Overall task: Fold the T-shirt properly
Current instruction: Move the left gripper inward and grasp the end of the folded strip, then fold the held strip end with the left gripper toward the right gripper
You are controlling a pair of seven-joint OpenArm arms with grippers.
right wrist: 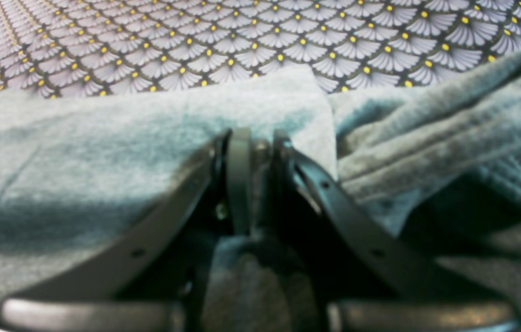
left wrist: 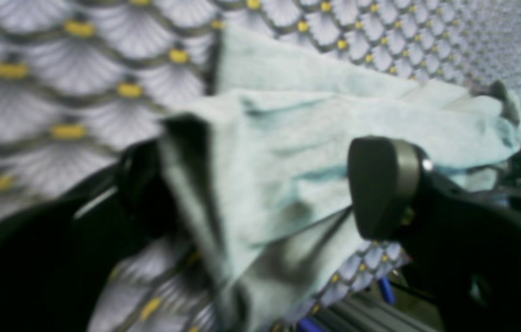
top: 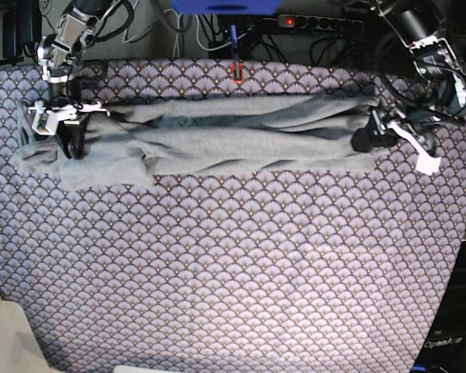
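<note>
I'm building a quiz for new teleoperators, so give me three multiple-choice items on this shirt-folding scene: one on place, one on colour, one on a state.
1. Where does the T-shirt lie on the patterned cloth in the base view?
A. across the far part
B. at the near edge
C. hanging off the side

2. What colour are the dots in the cloth's fan pattern?
A. red
B. yellow
C. green

3. How does the right gripper stand?
A. wide open above the cloth
B. shut on the T-shirt
C. out of sight

Answers:
1 A, the shirt stretches between both arms at the far end.
2 B, yellow dots show in every view.
3 B, its fingers pinch grey fabric, while the left gripper is open.
</note>
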